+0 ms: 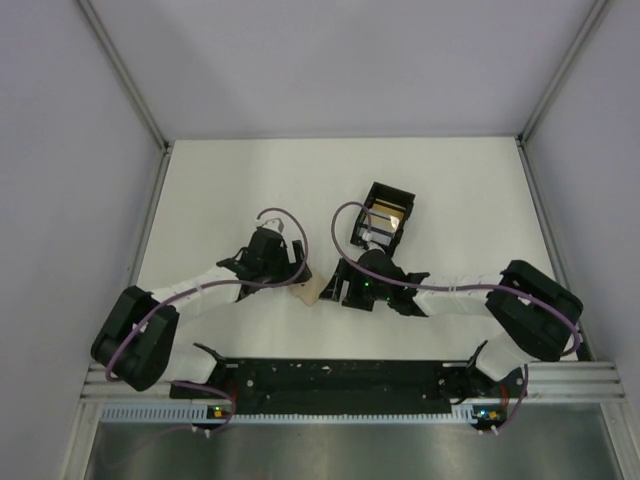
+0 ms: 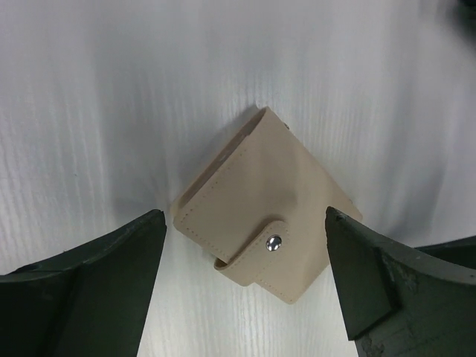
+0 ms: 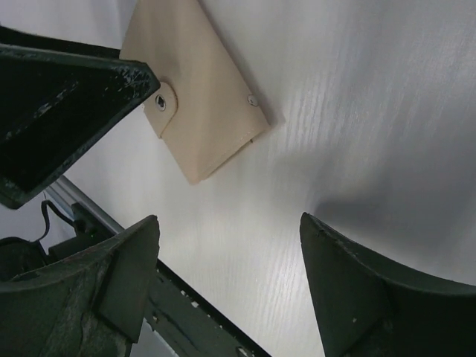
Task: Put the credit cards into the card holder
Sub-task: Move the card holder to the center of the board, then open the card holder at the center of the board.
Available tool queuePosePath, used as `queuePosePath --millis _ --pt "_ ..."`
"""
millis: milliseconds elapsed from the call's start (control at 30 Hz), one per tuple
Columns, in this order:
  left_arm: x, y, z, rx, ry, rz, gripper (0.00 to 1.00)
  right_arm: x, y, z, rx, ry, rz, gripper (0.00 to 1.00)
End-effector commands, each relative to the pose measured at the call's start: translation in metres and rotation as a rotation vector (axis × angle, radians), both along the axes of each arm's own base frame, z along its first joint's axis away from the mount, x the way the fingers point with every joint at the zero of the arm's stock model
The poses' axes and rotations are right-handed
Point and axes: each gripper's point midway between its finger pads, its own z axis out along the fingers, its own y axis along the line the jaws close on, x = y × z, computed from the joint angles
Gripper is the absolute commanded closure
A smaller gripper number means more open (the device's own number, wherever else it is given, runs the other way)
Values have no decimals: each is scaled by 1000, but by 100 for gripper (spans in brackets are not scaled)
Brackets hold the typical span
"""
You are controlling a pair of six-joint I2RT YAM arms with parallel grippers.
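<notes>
- Looking down the left gripper (image 2: 245, 222): claw spread wide, the card holder (image 2: 264, 204) lies flat on the table (image 2: 89, 89) between its fingers, not pinched (snap's fastened).
- Yep, right gripper (image 3: 229, 223) gapes too, nothing in it, holder just beyond. Farther back, the black tray (image 1: 392, 191) has the credit cards (image 1: 387, 211) inside.

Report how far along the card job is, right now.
Done: nothing that shows. The card holder lies snapped shut on the table, and what look like the credit cards sit in the black tray.
In hand: nothing. The left jaws stand open on either side of the holder, not touching it. The right jaws are open over the table beside it.
Left: open the holder, then fetch and insert each card.
</notes>
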Motion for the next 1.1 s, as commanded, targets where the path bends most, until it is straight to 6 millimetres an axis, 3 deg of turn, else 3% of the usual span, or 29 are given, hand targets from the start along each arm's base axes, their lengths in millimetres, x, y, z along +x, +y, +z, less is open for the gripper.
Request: queuePosePath --millis 0,167,333,500,567,633,700,733,800,900,1067 --pt "-8 -18 3 -131 10 -29 13 17 26 20 101 -9 -62 27" --pt "-31 -19 -4 -213 36 -7 28 28 34 18 83 -17 -74 33" --pt "-52 -20 -7 -233 47 -4 42 49 27 17 60 -43 -91 41" --pt "-63 -22 2 -230 17 7 54 66 25 26 105 -50 -38 44" --pt "-61 -4 5 -158 -9 67 52 67 19 28 71 -65 -44 44" --pt "-51 15 18 -71 -80 115 41 62 15 33 69 -82 -41 43" --pt "-35 30 35 -1 -178 142 17 53 14 31 69 -71 -38 42" --pt "-26 33 43 16 -217 144 15 49 14 29 66 -61 -40 42" --pt "-9 33 56 16 -257 127 12 42 15 24 59 -49 -45 40" --pt "9 13 65 -18 -277 40 10 35 15 20 46 -36 -88 36" --pt "21 -9 50 -72 -245 -32 11 31 19 13 74 -20 -137 36"
